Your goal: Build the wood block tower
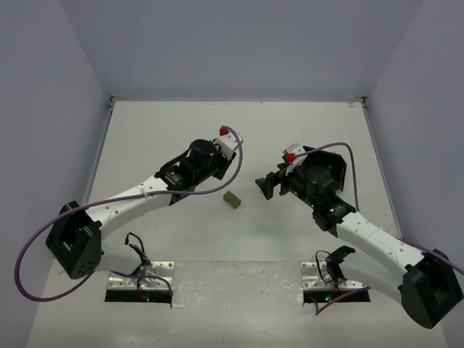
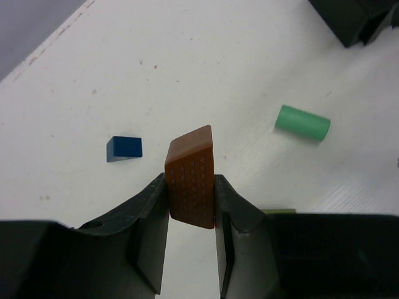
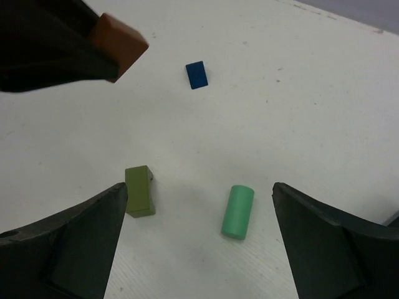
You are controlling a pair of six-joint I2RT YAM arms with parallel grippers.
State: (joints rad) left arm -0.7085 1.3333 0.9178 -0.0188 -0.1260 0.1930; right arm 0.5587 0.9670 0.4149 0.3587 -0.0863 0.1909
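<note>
left wrist cam: olive block point(image 2: 278, 212) is just a sliver over the finger, brown-orange block point(image 2: 190, 177) has its bottom end buried between the pads | right wrist cam: left gripper point(image 3: 100, 50) is a dark blur, cropped at the corner | top cam: can't spot blue block point(image 2: 124, 148) or mint cylinder point(image 2: 302, 122) anywhere

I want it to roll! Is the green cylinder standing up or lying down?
Lying down: the green cylinder rests lengthwise on its side.

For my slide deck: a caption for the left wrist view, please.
Left gripper clamps the brown block; blue block and green cylinder lie apart on the table.
</note>
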